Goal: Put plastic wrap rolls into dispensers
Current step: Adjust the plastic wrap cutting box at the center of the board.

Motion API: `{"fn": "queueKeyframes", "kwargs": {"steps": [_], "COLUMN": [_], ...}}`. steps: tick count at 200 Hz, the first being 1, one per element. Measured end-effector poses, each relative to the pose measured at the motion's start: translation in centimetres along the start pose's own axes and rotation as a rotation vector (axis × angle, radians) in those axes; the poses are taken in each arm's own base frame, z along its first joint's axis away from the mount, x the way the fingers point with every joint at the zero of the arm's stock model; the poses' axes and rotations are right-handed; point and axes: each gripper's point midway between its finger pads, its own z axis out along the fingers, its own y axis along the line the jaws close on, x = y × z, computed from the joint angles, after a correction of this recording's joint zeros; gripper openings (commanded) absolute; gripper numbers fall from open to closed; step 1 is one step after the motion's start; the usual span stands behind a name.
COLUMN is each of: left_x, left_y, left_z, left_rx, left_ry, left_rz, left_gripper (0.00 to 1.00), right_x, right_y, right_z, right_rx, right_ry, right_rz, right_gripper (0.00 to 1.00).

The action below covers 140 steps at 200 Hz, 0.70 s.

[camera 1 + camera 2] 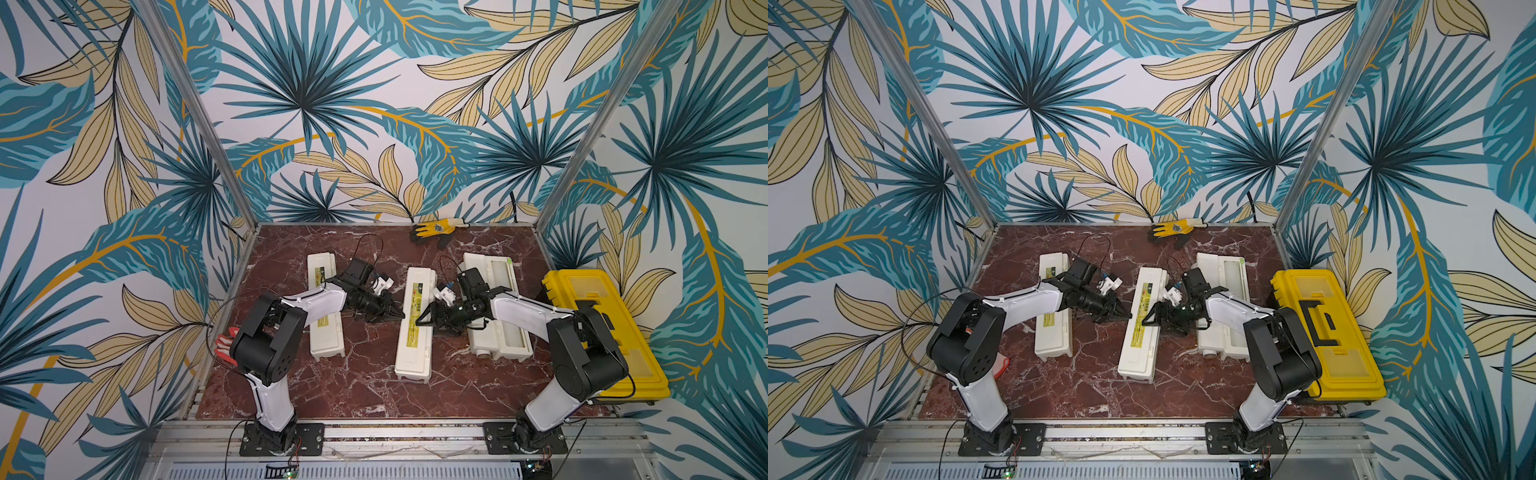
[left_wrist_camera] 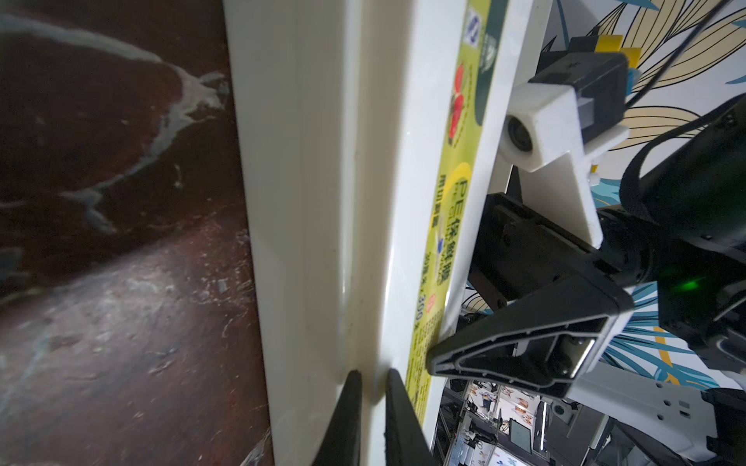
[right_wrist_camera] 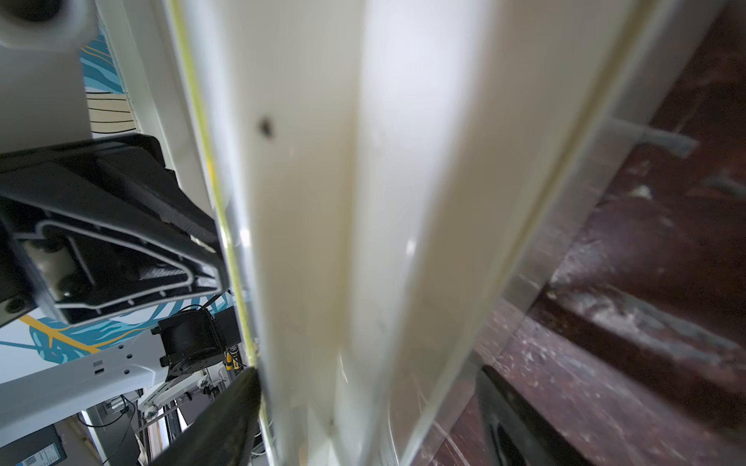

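1. Three long cream boxes lie on the marble desk [image 1: 365, 395], each running from the near edge toward the far edge: left box [image 1: 327, 340], middle box [image 1: 413, 353], right box [image 1: 505, 332].
2. The left and middle boxes are closed. The right box lies open.
3. The left tool [image 1: 398, 312] has its fingers together, with the tips at the middle box's left long side.
4. The right tool [image 1: 422, 321] has its fingers apart, with the middle box's right long edge between them.
5. A yellow toolbox [image 1: 602, 332] sits at the right edge, and a yellow glove [image 1: 436, 227] at the far edge.
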Motion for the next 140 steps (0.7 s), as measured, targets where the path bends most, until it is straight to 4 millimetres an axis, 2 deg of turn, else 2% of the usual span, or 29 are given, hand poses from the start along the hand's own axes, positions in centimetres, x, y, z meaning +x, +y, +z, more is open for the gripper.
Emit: {"fn": "queueKeyframes", "kwargs": {"steps": [24, 45, 113, 140], "left_x": [0.2, 0.2, -0.5, -1.1], "left_y": [-0.1, -0.1, 0.3, 0.2], "left_z": [0.2, 0.2, 0.1, 0.1], "left_rx": [-0.005, -0.012, -0.059, -0.081], "left_ry": [0.004, -0.001, -0.033, -0.059], "left_rz": [0.003, 0.002, -0.011, -0.001], "left_gripper": [0.25, 0.28, 0.31, 0.33], "right_x": [-0.5, -2.0, -9.7, -10.0], "right_y": [0.1, 0.4, 2.6, 2.4], "right_z": [-0.1, -0.4, -0.5, -1.0], "right_rx": [0.011, 0.027, 0.062, 0.122], "right_ry": [-0.017, -0.05, -0.136, -0.137], "right_rz": [0.001, -0.004, -0.089, -0.107], "right_gripper": [0.81, 0.8, 0.81, 0.85]}}
